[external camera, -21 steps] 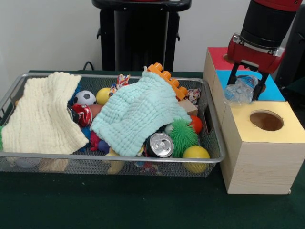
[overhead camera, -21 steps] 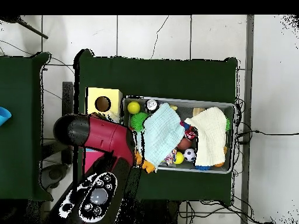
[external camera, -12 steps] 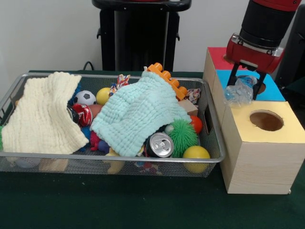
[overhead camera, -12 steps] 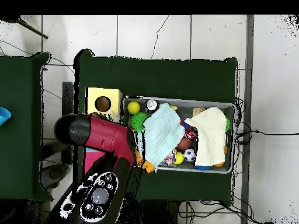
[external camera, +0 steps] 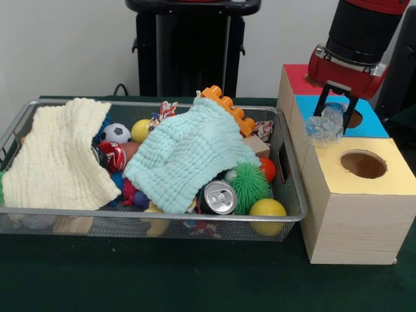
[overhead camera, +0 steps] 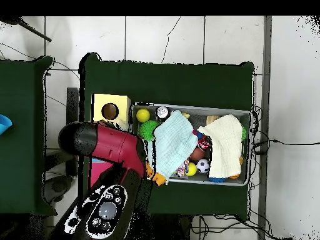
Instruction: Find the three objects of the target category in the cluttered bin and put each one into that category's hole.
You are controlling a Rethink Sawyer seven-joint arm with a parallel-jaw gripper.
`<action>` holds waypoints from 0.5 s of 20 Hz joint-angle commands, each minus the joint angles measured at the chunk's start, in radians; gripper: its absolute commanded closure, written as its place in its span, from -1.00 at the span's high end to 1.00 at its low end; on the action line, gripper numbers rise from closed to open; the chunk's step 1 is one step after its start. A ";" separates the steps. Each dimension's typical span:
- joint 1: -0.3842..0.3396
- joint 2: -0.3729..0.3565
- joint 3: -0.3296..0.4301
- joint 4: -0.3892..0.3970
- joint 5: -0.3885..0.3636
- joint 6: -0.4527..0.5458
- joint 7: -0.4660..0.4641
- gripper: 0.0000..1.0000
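Crumpled plastic bottle [external camera: 325, 123] sat clenched in the pincer [external camera: 335, 110], front view, over the blue box [external camera: 374, 123]; its hole just behind. Drop not yet made. Bin [external camera: 286, 208] lay well aside, can [external camera: 218, 197] exposed. Overhead: arm [overhead camera: 109, 145] hid pincer and bottle.

Crumpled clear plastic bottle [external camera: 326, 123], tilted, held between the end effector [external camera: 335, 107] fingers above the blue box [external camera: 374, 122] and its hole (mostly hidden). Wire bin [external camera: 289, 162] alongside holds a silver can [external camera: 218, 197], lying top outward.
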 commanded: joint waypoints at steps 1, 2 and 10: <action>-0.031 0.033 0.123 0.038 0.013 0.060 0.211 -1.00; -0.029 0.032 0.123 0.039 0.015 0.061 0.215 -1.00; -0.006 0.003 0.122 0.053 0.025 0.112 0.244 -1.00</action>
